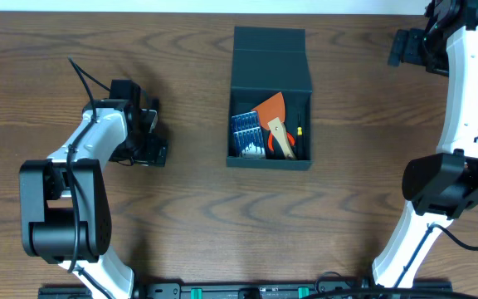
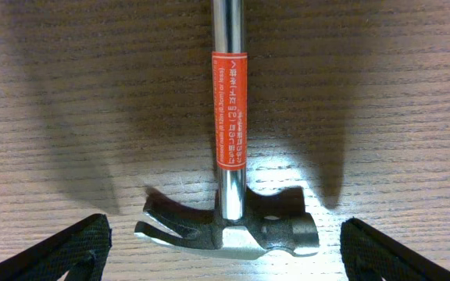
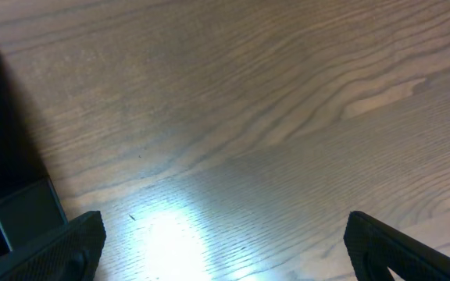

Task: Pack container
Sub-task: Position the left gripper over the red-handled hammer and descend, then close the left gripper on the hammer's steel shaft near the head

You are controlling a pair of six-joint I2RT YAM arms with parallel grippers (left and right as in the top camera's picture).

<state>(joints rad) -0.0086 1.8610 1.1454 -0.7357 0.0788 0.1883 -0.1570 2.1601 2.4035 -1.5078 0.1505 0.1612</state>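
The container (image 1: 270, 100) stands on the table (image 1: 189, 216) with its flap lid thrown back on the far side, and inside it lie a blue bit set (image 1: 245, 131), an orange piece (image 1: 270, 108) and a wooden-handled tool (image 1: 282, 143). Well to the left of the container, the left arm (image 1: 90, 141) hangs low over a hammer (image 2: 229, 156) lying flat on the wood; its jaws are spread wide to either side of the steel head, touching nothing. To the right of the container and further back, the right arm (image 1: 463, 83) has its jaws spread just as wide over bare wood, with one corner of the container in its wrist view.
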